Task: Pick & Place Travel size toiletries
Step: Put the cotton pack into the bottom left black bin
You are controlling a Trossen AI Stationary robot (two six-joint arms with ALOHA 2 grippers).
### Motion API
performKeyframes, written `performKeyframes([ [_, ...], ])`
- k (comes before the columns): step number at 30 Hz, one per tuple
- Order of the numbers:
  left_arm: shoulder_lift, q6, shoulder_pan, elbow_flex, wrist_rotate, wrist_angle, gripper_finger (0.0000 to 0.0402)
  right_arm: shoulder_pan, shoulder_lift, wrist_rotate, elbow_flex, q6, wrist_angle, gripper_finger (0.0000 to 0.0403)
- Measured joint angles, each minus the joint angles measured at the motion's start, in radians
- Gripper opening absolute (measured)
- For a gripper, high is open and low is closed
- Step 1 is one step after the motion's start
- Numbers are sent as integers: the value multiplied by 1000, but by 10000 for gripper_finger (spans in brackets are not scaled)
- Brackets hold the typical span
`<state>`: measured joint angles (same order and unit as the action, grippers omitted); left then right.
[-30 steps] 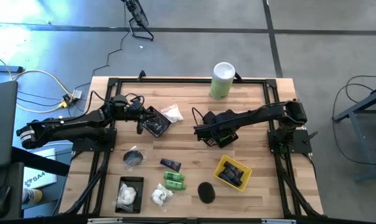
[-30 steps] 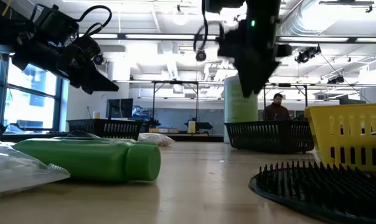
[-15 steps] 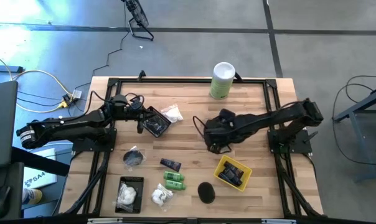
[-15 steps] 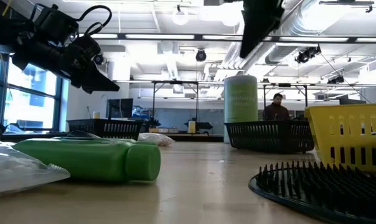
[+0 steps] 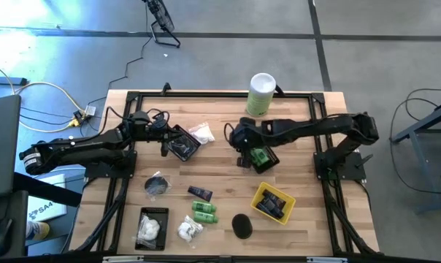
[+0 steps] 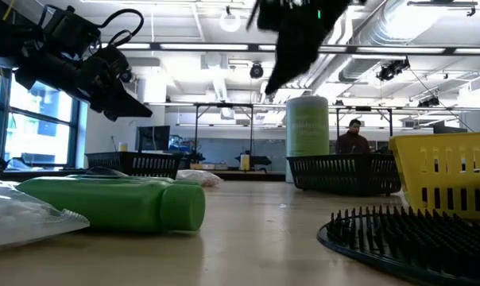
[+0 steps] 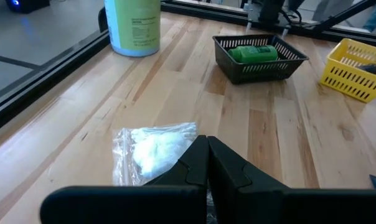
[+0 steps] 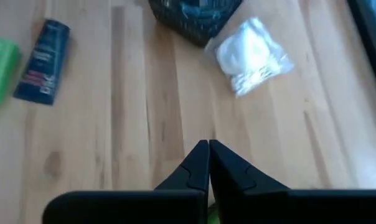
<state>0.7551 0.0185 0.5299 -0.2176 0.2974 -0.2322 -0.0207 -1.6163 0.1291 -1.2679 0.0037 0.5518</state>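
Since its jaws closed, right gripper (image 5: 239,139) nearer the white packet (image 5: 201,133).

yellow basket (image 7: 356,62) cut off by the left wrist view's edge

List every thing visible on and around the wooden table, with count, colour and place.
tall cylindrical canister: one, white and green, at table edge.
black mesh baskets: three, spread over the table.
yellow plastic basket: one, holds dark items.
navy tube: one, on table.
small green bottles: three; two beside the tube, one in a black basket.
flat black round discs: two, on table.
white crinkly packets: at least three; some in a black basket.
person: one, far behind.
left gripper: shut, empty.
right gripper: shut, empty, above table.
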Motion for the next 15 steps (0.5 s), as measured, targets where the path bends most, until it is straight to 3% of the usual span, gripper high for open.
performKeyframes([
  [5,0,-1,0,0,1,0,0,-29,64,-59,191,-1,-257,4],
  [15,0,-1,0,0,2,-2,0,-32,240,-42,480,47,-723,4],
])
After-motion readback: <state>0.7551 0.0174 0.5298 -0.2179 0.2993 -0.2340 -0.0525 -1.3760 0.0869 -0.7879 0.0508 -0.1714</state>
